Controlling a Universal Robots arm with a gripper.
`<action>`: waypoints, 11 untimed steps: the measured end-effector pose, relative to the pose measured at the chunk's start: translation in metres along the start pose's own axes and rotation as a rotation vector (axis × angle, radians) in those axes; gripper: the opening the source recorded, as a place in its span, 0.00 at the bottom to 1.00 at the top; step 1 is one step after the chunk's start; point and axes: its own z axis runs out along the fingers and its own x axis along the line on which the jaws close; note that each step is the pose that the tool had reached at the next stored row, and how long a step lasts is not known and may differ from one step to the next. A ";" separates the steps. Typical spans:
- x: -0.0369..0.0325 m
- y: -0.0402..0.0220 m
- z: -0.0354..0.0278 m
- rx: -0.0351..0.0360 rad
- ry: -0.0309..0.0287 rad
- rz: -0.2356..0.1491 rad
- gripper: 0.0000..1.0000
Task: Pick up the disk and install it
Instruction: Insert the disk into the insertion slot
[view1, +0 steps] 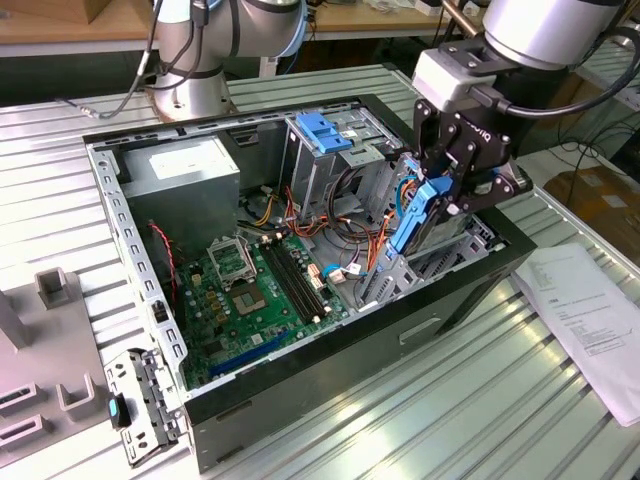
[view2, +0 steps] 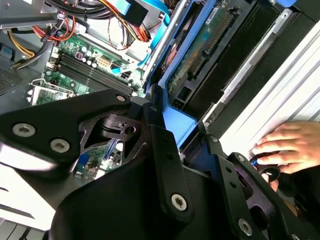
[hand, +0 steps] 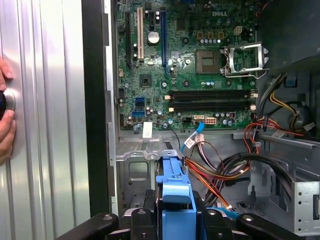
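Installing the disk (view1: 411, 224).
Hand (view1: 450, 190) clenched on its blue frame, disk on edge over the case (view1: 330, 368); seating it wants squareness.

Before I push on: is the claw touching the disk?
Touching. In the first wrist view the claw clamps the disk by its blue frame.
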 end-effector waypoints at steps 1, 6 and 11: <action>0.0000 0.0000 0.0016 0.0000 0.0001 0.000 0.37; 0.0002 0.0003 0.0103 0.0000 0.0000 0.000 0.37; 0.0003 0.0006 0.0182 -0.0002 0.0002 0.000 0.37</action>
